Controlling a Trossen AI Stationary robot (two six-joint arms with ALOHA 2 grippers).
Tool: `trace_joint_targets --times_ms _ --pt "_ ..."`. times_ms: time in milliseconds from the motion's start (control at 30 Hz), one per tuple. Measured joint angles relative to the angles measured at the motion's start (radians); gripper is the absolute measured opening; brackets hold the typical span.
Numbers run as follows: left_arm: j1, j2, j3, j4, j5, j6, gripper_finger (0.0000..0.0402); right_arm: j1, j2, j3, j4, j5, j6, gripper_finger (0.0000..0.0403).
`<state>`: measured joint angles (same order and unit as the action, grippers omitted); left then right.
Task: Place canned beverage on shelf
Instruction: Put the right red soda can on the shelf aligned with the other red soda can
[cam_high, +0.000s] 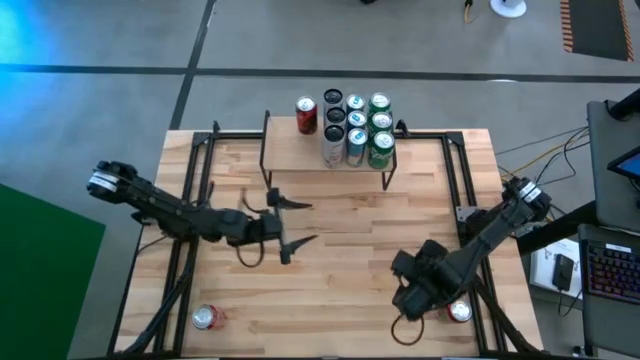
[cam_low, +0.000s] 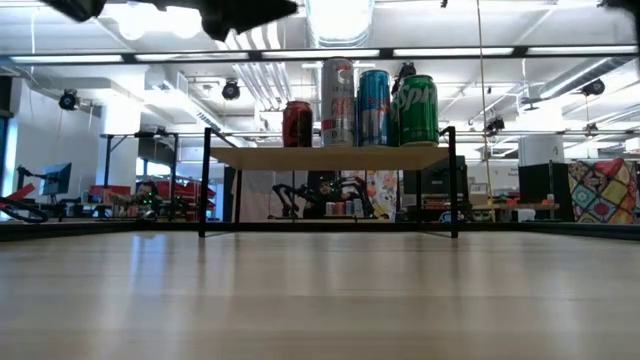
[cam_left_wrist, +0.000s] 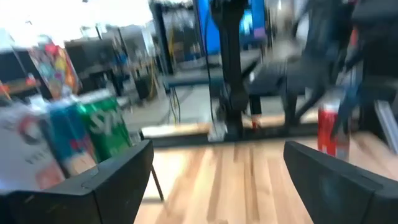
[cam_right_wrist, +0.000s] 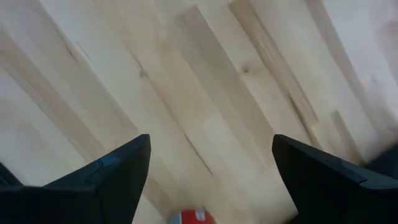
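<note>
The shelf (cam_high: 325, 160) stands at the table's far middle and carries several upright cans, among them a red one (cam_high: 307, 115) and a green one (cam_low: 418, 110). My left gripper (cam_high: 303, 222) is open and empty above the table's middle, pointing toward the right edge; its fingers show wide apart in the left wrist view (cam_left_wrist: 214, 155). My right gripper (cam_high: 407, 298) is open and empty over the near right, pointing down at the tabletop (cam_right_wrist: 211, 149). A red can (cam_high: 459, 311) stands just to the right of it, and shows at the edge of the right wrist view (cam_right_wrist: 193, 216).
Another red can (cam_high: 205, 317) sits at the table's near left corner. Black frame rails (cam_high: 200, 160) run along the table's left and right sides. The bare wood between the shelf and the near edge (cam_high: 340, 270) is free room.
</note>
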<state>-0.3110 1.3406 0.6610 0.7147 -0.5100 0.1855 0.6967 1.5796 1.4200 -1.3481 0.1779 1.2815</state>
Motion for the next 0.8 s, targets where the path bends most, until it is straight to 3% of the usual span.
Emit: trace_joint_targets --times_ms 100,200,500,800 --pt "-0.007 0.048 0.051 -0.081 0.001 -0.045 0.0346 0.046 0.043 0.085 -0.126 -0.002 0.07 0.0325" --pt "-0.013 0.081 0.066 -0.054 0.001 -0.034 0.0342 0.1 0.074 0.134 -0.214 -0.037 0.157 0.0325" --pt "-0.013 0.078 0.041 -0.001 0.003 -0.001 0.0308 0.244 0.133 0.148 -0.137 -0.322 0.225 0.0325" --pt "-0.027 0.07 0.037 -0.045 0.028 -0.014 0.029 0.25 0.139 0.178 -0.137 -0.334 0.264 0.0325"
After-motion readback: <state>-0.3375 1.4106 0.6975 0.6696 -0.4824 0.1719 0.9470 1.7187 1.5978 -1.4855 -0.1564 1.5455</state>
